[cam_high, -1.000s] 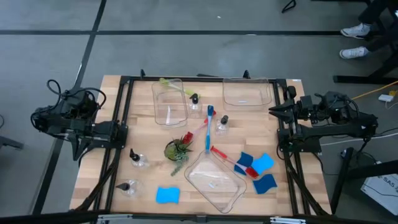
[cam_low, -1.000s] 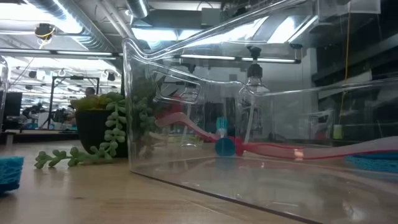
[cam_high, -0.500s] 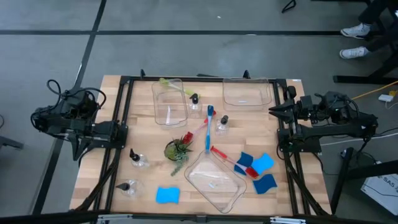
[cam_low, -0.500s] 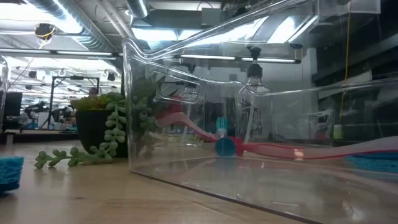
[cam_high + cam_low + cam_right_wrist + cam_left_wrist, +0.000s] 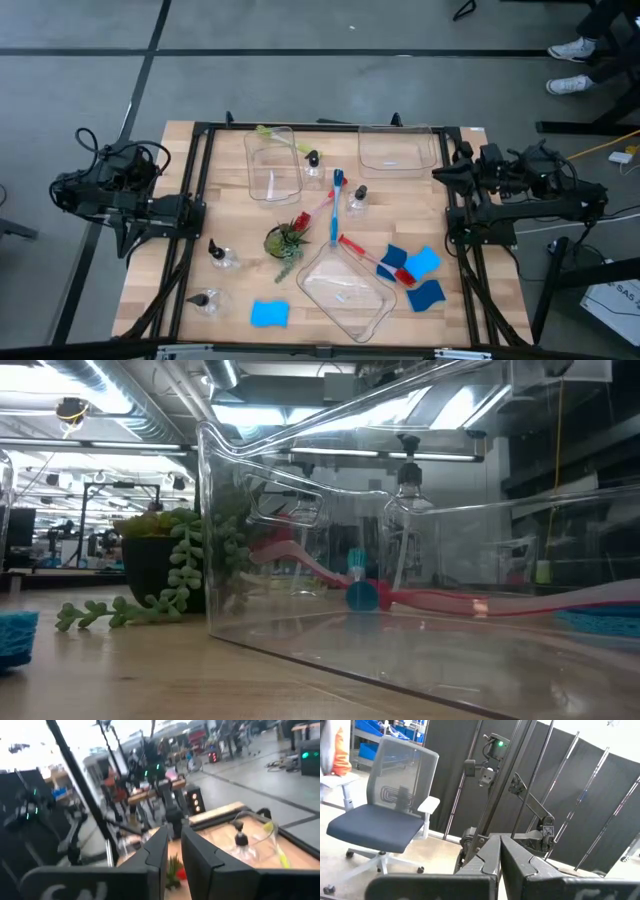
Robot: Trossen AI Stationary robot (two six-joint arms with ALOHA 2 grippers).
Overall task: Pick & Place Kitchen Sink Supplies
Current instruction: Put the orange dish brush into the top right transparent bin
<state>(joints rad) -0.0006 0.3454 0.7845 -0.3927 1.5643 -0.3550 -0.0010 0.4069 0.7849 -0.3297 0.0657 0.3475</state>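
Blue sponges lie flat on the table at the near side (image 5: 269, 313) and near right (image 5: 423, 262). Small pump bottles stand near the middle (image 5: 358, 200), by the far bin (image 5: 313, 165) and at the left (image 5: 222, 256); another stands at the near left. A blue brush (image 5: 336, 205) lies on the table, a red brush (image 5: 375, 258) lies beside the near bin, and a yellow-green brush (image 5: 275, 135) rests on the far left bin. My left gripper (image 5: 198, 208) is shut at the table's left edge. My right gripper (image 5: 438, 178) is slightly open at the right edge. Both are empty.
Three clear bins stand on the table: far left (image 5: 273, 163), far right (image 5: 398, 148) and near middle (image 5: 345, 290). A small potted plant (image 5: 285, 240) stands at the centre. A black frame (image 5: 200, 130) runs around the table. A person's shoes (image 5: 570, 50) show on the floor beyond.
My right arm has shifted slightly at the table's right edge, its wrist moving a little toward the table. Nothing on the table has moved.
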